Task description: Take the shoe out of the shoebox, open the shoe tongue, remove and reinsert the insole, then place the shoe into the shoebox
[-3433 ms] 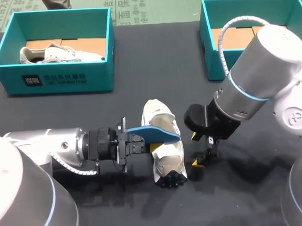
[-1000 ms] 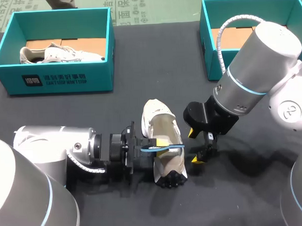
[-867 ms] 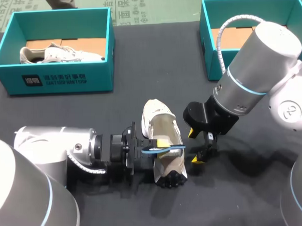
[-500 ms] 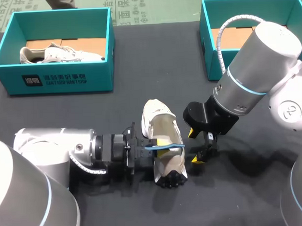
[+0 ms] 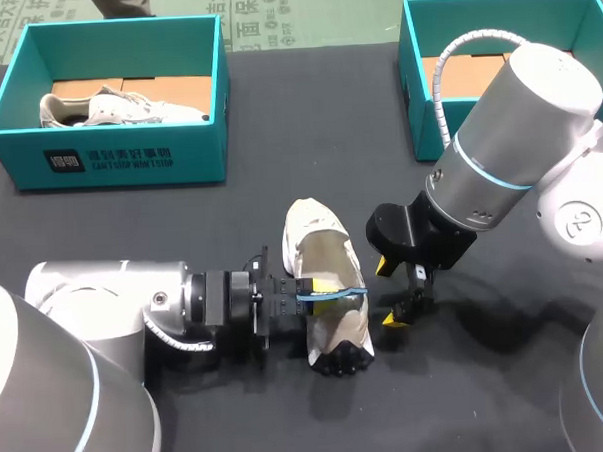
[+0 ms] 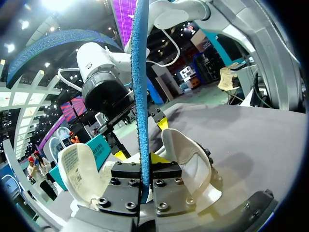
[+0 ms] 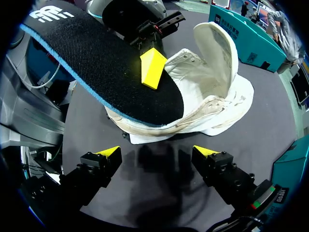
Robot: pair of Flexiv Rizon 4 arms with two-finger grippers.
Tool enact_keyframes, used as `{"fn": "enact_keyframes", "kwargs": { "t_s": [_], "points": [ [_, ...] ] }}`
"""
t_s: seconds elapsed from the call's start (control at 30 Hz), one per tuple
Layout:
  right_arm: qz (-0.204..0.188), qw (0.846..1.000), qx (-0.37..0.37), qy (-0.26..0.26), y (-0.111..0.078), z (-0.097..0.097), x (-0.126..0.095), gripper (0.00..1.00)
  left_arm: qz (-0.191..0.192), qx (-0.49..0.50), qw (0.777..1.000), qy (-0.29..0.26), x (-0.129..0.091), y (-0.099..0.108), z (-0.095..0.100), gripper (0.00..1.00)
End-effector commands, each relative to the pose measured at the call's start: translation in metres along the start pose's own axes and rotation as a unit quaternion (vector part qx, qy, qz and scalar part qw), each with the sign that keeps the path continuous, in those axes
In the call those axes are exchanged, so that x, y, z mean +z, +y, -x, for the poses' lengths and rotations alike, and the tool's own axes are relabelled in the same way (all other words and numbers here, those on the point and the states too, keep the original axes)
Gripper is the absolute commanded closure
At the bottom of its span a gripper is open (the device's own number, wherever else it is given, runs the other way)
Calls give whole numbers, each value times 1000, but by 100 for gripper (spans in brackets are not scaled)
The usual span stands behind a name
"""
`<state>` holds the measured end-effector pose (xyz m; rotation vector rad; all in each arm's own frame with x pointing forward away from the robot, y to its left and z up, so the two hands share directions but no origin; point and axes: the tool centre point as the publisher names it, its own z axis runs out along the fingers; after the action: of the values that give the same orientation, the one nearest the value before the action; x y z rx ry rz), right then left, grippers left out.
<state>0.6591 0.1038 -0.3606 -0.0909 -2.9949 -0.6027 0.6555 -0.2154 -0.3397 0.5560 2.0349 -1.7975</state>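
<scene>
A white shoe (image 5: 327, 247) lies on the dark table with its opening up and its tongue folded back. My left gripper (image 5: 316, 288) comes in from the shoe's left side and is shut on a blue-edged insole (image 5: 344, 293), held on edge over the opening. In the left wrist view the insole (image 6: 140, 72) rises straight out of my shut gripper (image 6: 141, 166), above the shoe (image 6: 188, 154). My right gripper (image 5: 396, 292) stands open just right of the shoe, touching nothing. The right wrist view has my right gripper (image 7: 158, 153) low beside the shoe (image 7: 217, 92), under the insole (image 7: 106, 67).
A teal shoebox (image 5: 492, 12) with a bare cardboard floor stands at the back right. Another teal shoebox (image 5: 108, 159) at the back left holds a second white shoe (image 5: 116, 106). My right arm's thick body hangs over the table's right side.
My left arm has pushed a little to the right, carrying the insole further over the shoe's opening. The right arm and the shoe have kept still.
</scene>
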Motion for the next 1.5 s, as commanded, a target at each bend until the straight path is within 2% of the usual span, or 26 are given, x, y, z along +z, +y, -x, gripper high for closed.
{"fn": "enact_keyframes", "kwargs": {
  "t_s": [0.03, 0.47, 0.83, 0.93, 0.97, 1.5],
  "points": [
    [0, 1000, 0, -1, 0, -1, 2, 0, 9, -5, 1000, -3, 5, 8, -1, 100],
    [0, 1000, 0, -1, 0, -1, 2, 0, 46, -9, 999, -12, 8, 26, 4, 100],
    [0, 1000, 0, -1, 0, -1, 2, 0, 32, -28, 999, -10, 7, 19, 5, 100],
    [0, 1000, 0, -1, 0, -1, 2, 0, 28, -29, 999, -9, 6, 15, 5, 84],
    [0, 1000, 0, -1, 0, -1, 2, 0, 27, -29, 999, -9, 6, 14, 5, 82],
    [0, 1000, 0, -1, 0, -1, 2, 0, 18, -30, 999, -13, 6, 6, 7, 77]
  ]
}}
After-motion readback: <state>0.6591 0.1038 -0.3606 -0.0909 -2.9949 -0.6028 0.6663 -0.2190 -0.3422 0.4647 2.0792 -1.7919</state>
